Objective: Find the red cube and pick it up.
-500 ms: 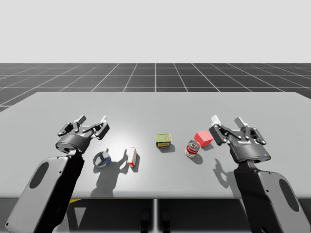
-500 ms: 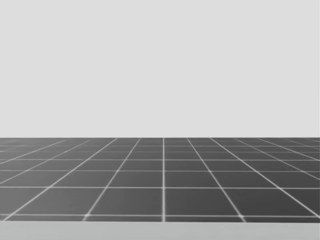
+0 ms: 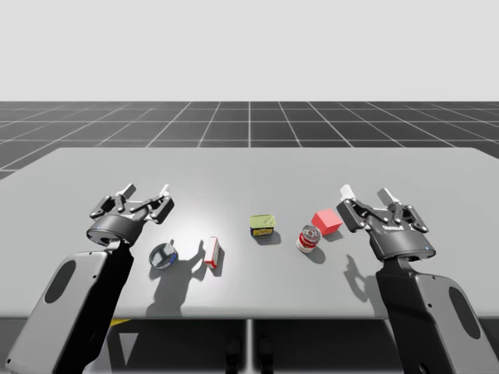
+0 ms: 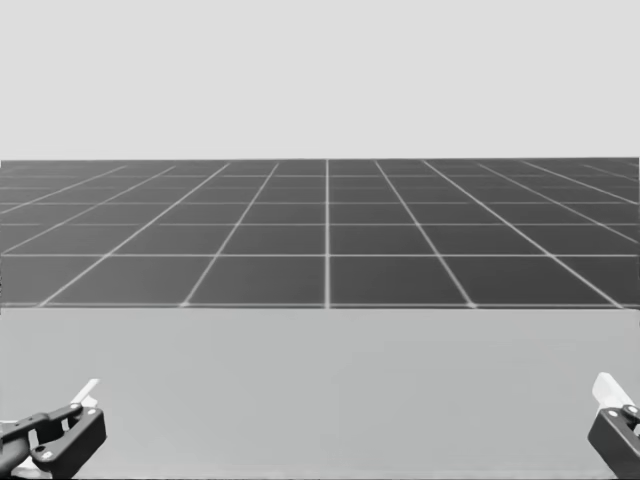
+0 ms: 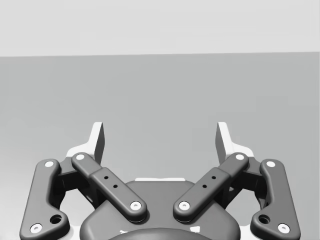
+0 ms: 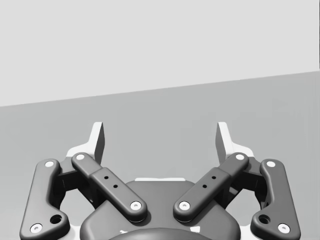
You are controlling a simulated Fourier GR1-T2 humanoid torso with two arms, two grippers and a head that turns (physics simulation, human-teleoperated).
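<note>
The red cube point(image 3: 327, 222) rests on the grey table point(image 3: 249, 167), right of the middle. My right gripper point(image 3: 365, 193) hovers open just to its right, a little above the table, with nothing between its fingers. In the right wrist view that gripper point(image 6: 160, 137) faces bare table top. My left gripper point(image 3: 146, 191) is open over the table's left side, far from the cube, and in its own view point(image 5: 160, 137) it also holds nothing. In the head view, a left fingertip point(image 4: 88, 391) and a right fingertip point(image 4: 607, 390) peek in at the lower corners.
A red-and-white can point(image 3: 309, 238) stands close in front and left of the cube. An olive tin point(image 3: 263, 226) lies near the middle. A small red-and-white box point(image 3: 211, 252) and a round bluish dish point(image 3: 163, 255) sit near my left arm.
My head has turned downward, bringing the table top and both grippers' fingertips into its view. My left gripper has drifted slightly left; the right arm has barely moved.
</note>
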